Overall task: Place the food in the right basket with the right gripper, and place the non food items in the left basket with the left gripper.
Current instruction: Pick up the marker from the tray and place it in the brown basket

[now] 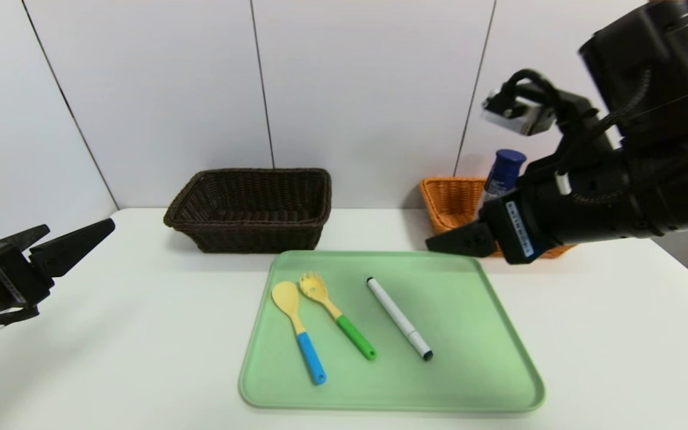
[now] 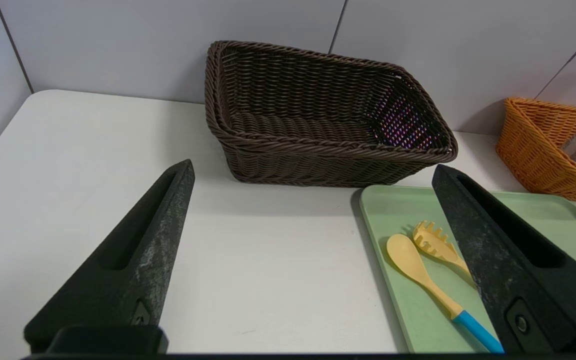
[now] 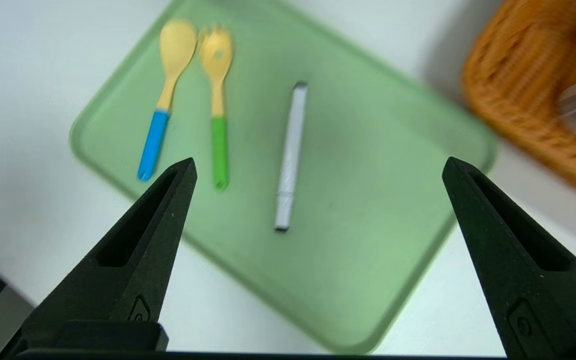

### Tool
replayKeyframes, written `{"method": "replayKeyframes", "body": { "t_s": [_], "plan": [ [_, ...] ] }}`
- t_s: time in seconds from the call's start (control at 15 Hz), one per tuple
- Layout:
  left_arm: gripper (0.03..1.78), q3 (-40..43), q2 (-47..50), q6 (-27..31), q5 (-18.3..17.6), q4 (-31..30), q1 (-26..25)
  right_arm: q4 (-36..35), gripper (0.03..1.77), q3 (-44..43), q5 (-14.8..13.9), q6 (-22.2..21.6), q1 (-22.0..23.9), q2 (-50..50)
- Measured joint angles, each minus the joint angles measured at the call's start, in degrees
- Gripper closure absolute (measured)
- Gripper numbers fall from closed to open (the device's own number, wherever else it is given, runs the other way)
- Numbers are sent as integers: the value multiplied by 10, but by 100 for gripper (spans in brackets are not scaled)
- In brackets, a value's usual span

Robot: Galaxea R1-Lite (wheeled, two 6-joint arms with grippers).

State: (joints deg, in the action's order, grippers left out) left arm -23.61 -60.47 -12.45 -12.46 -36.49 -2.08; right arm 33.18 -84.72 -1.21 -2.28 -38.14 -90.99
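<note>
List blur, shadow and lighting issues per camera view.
Head view: dark baskets-side shadow faint, soft shadow left of the dark brown basket; even, bright light. Left wrist view: crisp, shadow along the green tray's left edge. Right wrist view: blurred spoon, fork and orange basket; tool fingers sharper.

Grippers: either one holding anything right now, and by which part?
Nothing held. Left gripper and right gripper both stand open, with nothing between their fingers.
</note>
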Motion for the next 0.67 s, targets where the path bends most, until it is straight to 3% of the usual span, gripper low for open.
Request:
{"method": "replayKeyframes", "body": {
  "t_s": [0.2, 0.53, 0.67],
  "plan": [
    [12, 1, -17, -3, -2, -11, 1, 46, 11, -44, 2, -6, -39, -75],
    [12, 31, -92, -2, -21, -176, 1, 52, 11, -62, 0, 1, -51, -161],
    [12, 43, -108, -2, -23, -190, 2, 52, 11, -59, 0, 10, -46, -182]
  ]
}}
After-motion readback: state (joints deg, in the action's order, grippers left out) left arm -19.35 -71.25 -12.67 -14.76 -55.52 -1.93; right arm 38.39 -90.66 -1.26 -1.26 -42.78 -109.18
